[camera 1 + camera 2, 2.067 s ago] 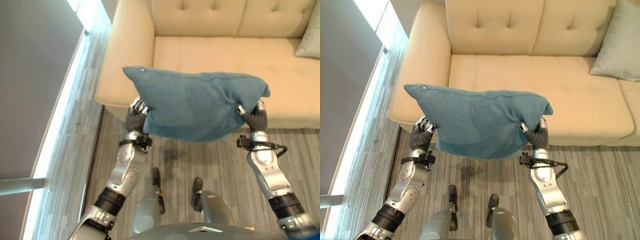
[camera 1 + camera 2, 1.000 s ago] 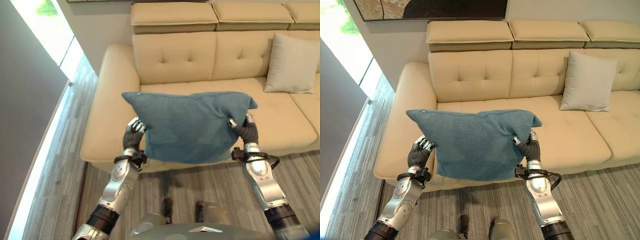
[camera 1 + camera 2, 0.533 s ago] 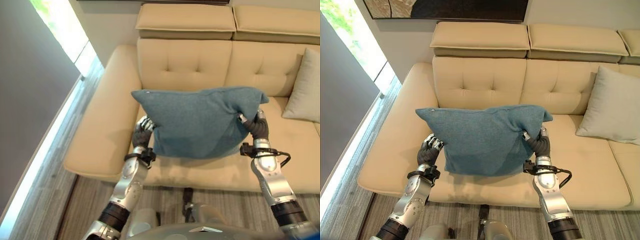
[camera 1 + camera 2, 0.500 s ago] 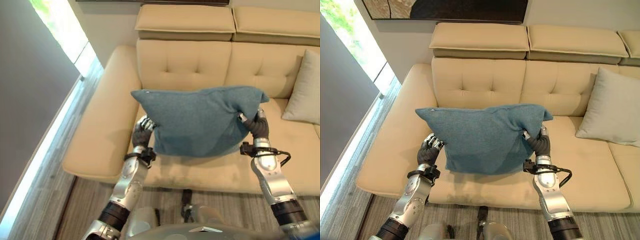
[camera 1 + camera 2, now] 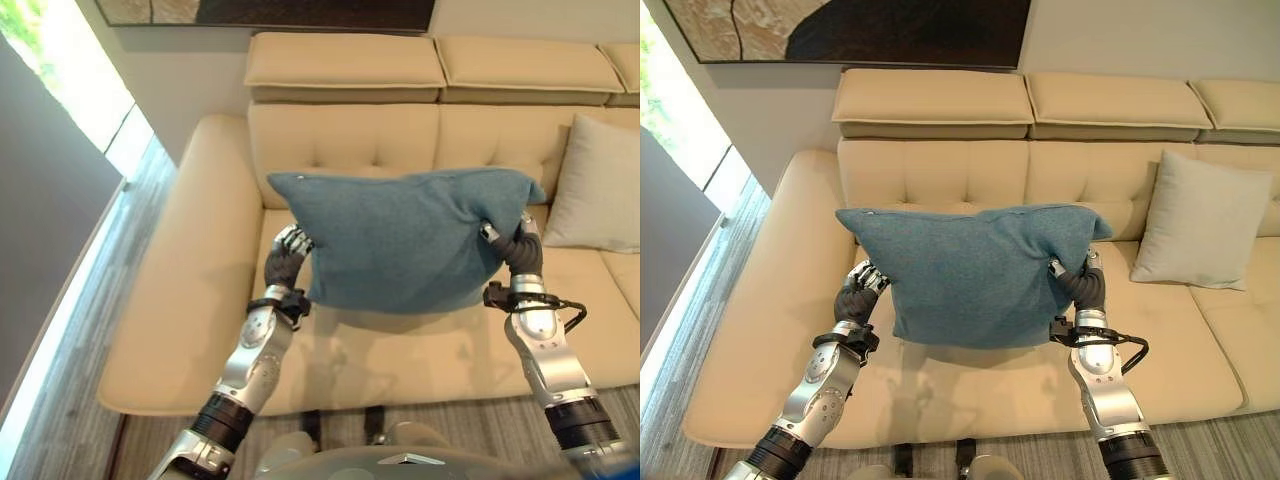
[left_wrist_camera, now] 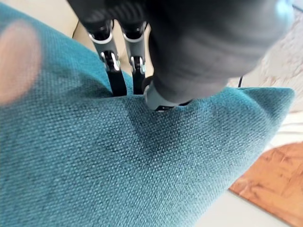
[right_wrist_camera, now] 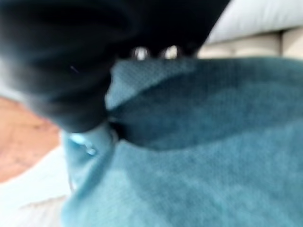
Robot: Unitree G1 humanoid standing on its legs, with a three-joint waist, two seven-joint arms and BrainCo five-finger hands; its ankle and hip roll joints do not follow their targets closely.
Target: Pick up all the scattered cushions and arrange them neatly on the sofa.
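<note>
1. The left hand point(image 5: 853, 293) and right hand point(image 5: 1087, 287) each grip a side edge of the teal woven fabric cushion point(image 5: 975, 272), fingers curled into the cloth, holding it in the air over the left seat of the cream tufted leather sofa point(image 5: 940, 170).
2. I judge it nearly placed but not yet set down.
3. One pale grey square cushion point(image 5: 1196, 220) already leans against the backrest at the right.
4. Count: two cushions, one sofa.

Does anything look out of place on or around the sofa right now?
Only the teal cushion: it hangs in the air above the beige sofa, gripped at its sides by the left hand and right hand. The grey cushion leans neatly against the backrest.
</note>
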